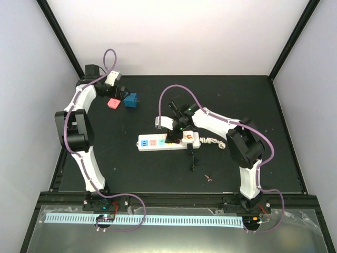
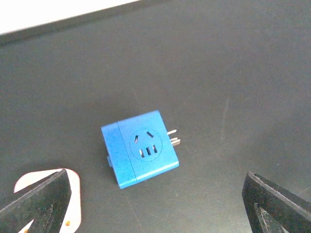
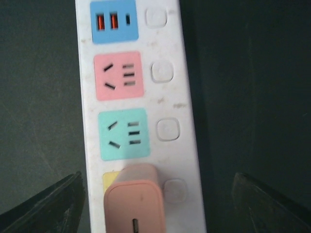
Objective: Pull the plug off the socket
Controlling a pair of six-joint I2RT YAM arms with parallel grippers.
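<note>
The socket, a long white power strip [image 1: 152, 142], lies mid-table with blue, pink and green outlets [image 3: 124, 133]. A salmon-pink plug [image 3: 133, 201] sits in its yellow outlet, seen from above [image 1: 188, 138]. My right gripper [image 3: 155, 208] hovers just over the strip, open, its dark fingers [image 3: 48, 206] well apart on either side of strip and plug, touching neither. My left gripper [image 2: 155, 208] is open and empty at the back left, over a loose blue plug adapter cube [image 2: 140, 148] with bare prongs.
A pink adapter [image 1: 113, 103] lies beside the blue cube [image 1: 130, 100]. The strip's bundled white cord [image 1: 210, 141] trails right. Small dark bits [image 1: 208, 177] lie in front of the strip. Black frame rails edge the mat.
</note>
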